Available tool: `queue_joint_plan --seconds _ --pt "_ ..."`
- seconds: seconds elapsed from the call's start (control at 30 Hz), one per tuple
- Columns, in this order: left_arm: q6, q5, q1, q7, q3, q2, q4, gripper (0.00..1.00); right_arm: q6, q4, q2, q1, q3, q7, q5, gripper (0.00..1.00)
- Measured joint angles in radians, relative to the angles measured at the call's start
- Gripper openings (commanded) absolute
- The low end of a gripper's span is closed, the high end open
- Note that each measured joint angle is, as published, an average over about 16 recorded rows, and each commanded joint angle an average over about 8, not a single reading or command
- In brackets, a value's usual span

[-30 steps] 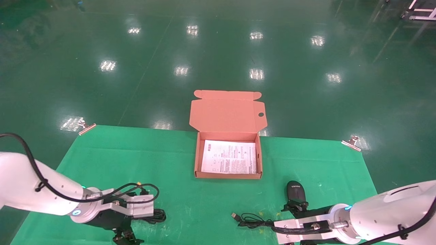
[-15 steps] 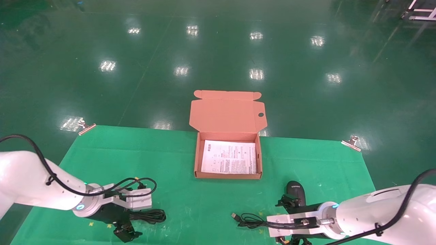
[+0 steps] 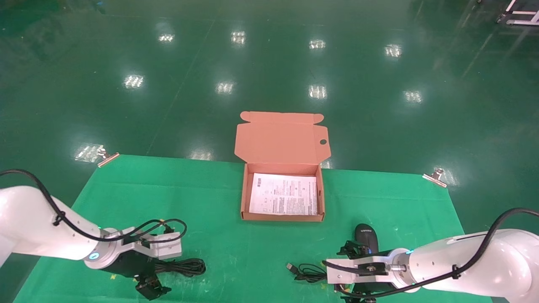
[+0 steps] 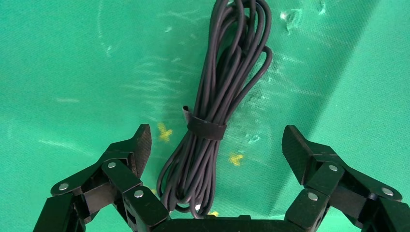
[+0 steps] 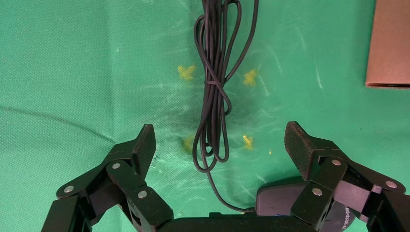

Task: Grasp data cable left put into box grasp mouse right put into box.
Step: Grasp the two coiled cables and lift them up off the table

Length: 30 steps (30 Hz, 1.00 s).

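The data cable, a black strapped bundle, lies on the green cloth at the front left. My left gripper is open and straddles its near end, as the left wrist view shows, with the cable running out between the fingers of the gripper. The black mouse sits front right, with its cord coiled to the left of it. My right gripper is open over the cord. The mouse lies by one finger of this gripper. The open box stands at the centre.
A printed sheet lies in the box, whose lid stands open at the back. Metal clips hold the cloth at the far corners. A box corner shows in the right wrist view. Green floor lies beyond the table.
My left gripper has shifted left along the data cable. My right gripper has moved left, from beside the mouse to over its cord. Nothing has been taken hold of.
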Motion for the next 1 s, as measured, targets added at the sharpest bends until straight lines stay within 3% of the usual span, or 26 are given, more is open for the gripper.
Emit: queue_joint_plan --seconds 1.0 --pt "0.001 -0.003 0.0 0.001 -0.001 -0.001 -0.002 0.0 0.0 0.001 -0.001 0.0 0.001 -0.001 0.002 0.0"
